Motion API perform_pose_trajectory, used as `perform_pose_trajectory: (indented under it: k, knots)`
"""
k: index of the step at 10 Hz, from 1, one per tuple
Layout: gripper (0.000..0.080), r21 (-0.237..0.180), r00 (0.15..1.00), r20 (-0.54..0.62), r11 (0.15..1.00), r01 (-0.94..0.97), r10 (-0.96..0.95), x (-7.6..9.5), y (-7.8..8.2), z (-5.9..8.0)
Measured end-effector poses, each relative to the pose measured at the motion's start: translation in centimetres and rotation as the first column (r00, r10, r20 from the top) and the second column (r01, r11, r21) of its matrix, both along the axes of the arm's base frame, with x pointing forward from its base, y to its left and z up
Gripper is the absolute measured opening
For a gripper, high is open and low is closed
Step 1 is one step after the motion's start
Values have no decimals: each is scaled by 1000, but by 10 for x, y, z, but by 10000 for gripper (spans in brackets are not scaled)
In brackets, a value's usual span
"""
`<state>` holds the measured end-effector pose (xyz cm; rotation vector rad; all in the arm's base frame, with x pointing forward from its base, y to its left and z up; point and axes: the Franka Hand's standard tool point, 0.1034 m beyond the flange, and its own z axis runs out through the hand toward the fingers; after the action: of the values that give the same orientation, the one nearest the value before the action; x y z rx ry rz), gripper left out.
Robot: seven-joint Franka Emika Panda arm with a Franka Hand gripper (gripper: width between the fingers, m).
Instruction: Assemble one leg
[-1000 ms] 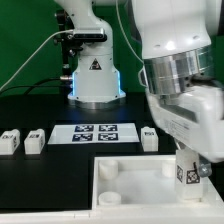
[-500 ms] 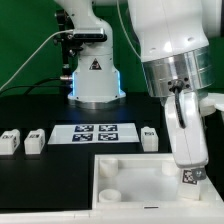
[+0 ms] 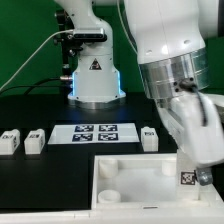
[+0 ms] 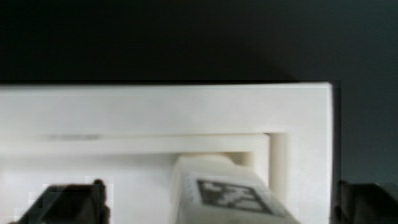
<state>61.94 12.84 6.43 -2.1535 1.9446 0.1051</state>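
Observation:
The leg [image 3: 187,178], a small white block with a square tag, stands upright at the near right corner of the large white tray [image 3: 125,172] in the exterior view. My gripper [image 3: 192,168] hangs over it with a finger on each side. In the wrist view the leg [image 4: 217,180] rises between my dark fingers [image 4: 71,203], and a gap shows on both sides of it. My gripper [image 4: 222,205] is open and does not touch the leg. The tray rim [image 4: 125,105] lies behind it. The leg's foot is hidden.
Three more white legs lie on the black table: two at the exterior view's left [image 3: 10,141] [image 3: 34,140] and one right of the marker board [image 3: 150,138]. The marker board [image 3: 95,133] lies behind the tray. The arm's base [image 3: 95,80] stands at the back.
My wrist has turned around the leg. The leg stays in the tray's corner with its tag still facing the camera.

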Motion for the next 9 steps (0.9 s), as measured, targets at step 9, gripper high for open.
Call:
perform_pose_trajectory:
  k: [9]
  knots:
    - [649,-221,490,47,487,-845,871,4,-9,4]
